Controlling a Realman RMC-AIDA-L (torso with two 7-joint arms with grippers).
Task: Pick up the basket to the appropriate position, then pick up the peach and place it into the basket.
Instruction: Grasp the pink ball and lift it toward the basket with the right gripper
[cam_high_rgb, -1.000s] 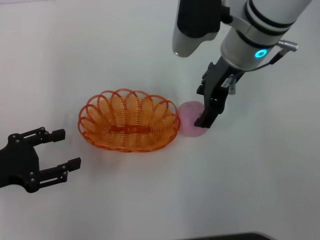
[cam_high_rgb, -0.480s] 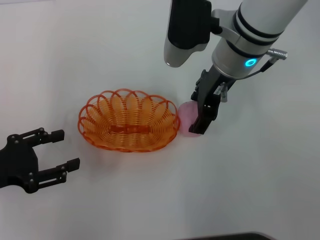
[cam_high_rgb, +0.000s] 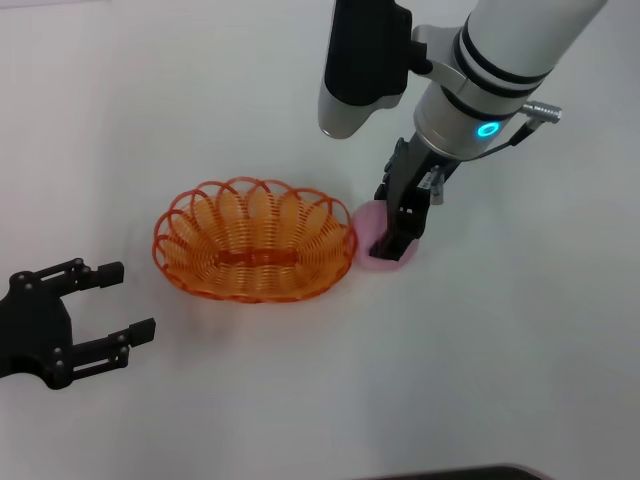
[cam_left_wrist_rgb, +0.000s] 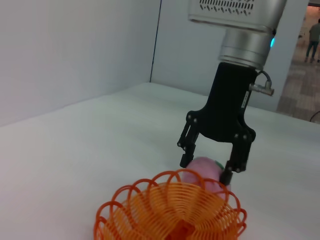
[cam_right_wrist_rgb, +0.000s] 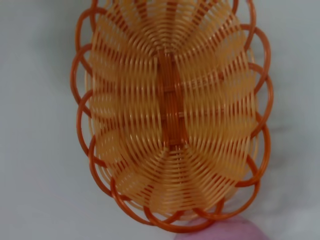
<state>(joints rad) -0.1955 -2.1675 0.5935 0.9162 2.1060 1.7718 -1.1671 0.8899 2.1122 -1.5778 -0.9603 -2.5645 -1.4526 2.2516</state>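
The orange wire basket (cam_high_rgb: 250, 247) stands on the white table, left of centre; it also shows in the left wrist view (cam_left_wrist_rgb: 172, 212) and fills the right wrist view (cam_right_wrist_rgb: 170, 115). It is empty. The pink peach (cam_high_rgb: 364, 240) lies on the table against the basket's right end and also shows in the left wrist view (cam_left_wrist_rgb: 202, 166) and the right wrist view (cam_right_wrist_rgb: 225, 232). My right gripper (cam_high_rgb: 392, 250) is lowered over the peach, open, with one finger (cam_left_wrist_rgb: 186, 155) on each side of it. My left gripper (cam_high_rgb: 110, 300) is open and empty at the lower left, apart from the basket.
The white table (cam_high_rgb: 520, 340) holds nothing else. The right arm's large grey wrist body (cam_high_rgb: 365, 60) hangs above the area behind the basket and the peach.
My right gripper has moved left and down, from beside the peach to astride it. The basket, the peach and the left arm have hardly moved.
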